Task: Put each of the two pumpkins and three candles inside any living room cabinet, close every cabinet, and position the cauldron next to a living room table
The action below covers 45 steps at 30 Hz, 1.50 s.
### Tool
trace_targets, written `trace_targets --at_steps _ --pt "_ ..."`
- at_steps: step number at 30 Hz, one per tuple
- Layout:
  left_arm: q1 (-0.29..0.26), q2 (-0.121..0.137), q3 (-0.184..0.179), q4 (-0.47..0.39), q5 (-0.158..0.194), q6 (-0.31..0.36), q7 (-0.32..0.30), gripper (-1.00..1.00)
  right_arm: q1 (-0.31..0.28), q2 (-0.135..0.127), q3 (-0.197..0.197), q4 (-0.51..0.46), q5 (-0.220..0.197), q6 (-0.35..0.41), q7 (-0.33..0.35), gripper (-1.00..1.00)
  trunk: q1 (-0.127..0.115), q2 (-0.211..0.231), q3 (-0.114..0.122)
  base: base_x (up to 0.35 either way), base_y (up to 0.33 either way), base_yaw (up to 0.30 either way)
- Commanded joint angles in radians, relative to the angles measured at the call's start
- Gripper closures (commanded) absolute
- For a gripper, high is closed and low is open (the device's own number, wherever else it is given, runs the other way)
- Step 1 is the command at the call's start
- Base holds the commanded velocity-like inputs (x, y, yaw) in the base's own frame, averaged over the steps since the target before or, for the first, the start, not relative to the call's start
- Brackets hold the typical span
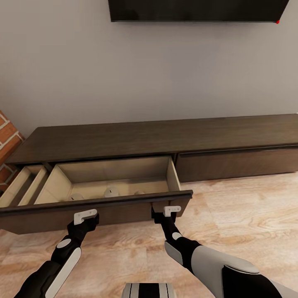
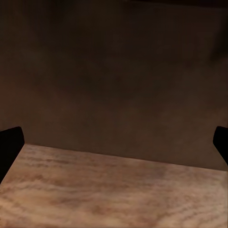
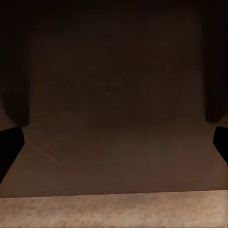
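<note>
The long dark brown cabinet (image 1: 157,136) stands against the wall with its middle drawer (image 1: 95,205) pulled out. Inside, on the pale beige floor, the tops of three candles (image 1: 111,192) peek over the drawer front. My left gripper (image 1: 85,217) and right gripper (image 1: 166,212) are both open and sit right at the outer face of that drawer front, about a drawer's half-width apart. In the left wrist view the left gripper (image 2: 114,142) faces the dark panel close up, and the right gripper (image 3: 114,142) does the same. Pumpkins, cauldron and table are out of view.
A second drawer (image 1: 20,186) at the far left also stands open. The right-hand drawer front (image 1: 236,163) is closed. A brick wall (image 1: 8,140) is at the left, a TV (image 1: 194,10) hangs above, and wood floor (image 1: 240,223) spreads to the right.
</note>
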Motion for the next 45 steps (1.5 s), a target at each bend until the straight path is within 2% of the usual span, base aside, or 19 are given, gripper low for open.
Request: trace_targets --at_steps 1,20,29,45 --pt "0.000 0.001 -0.003 -0.002 0.007 0.002 0.011 -1.00 -0.001 0.000 0.007 -0.001 -0.004 -0.002 -0.008 -1.00 0.000 0.000 -0.001 0.002 0.000 0.000" --pt "0.000 0.001 -0.003 -0.007 0.006 -0.003 0.020 -1.00 -0.001 0.000 0.007 -0.001 -0.004 -0.001 -0.006 -1.00 0.008 -0.005 -0.070 0.000 0.000 0.000" --pt "0.000 0.005 -0.002 -0.011 0.006 -0.100 0.032 -1.00 -0.001 0.000 0.007 -0.001 -0.004 -0.001 -0.005 -1.00 0.008 -0.005 -0.070 0.000 0.000 0.000" --pt "0.005 0.006 -0.002 -0.062 0.005 -0.111 0.032 -1.00 -0.001 0.000 0.003 -0.001 -0.005 -0.001 -0.004 -1.00 0.008 -0.005 -0.070 0.000 0.000 0.000"
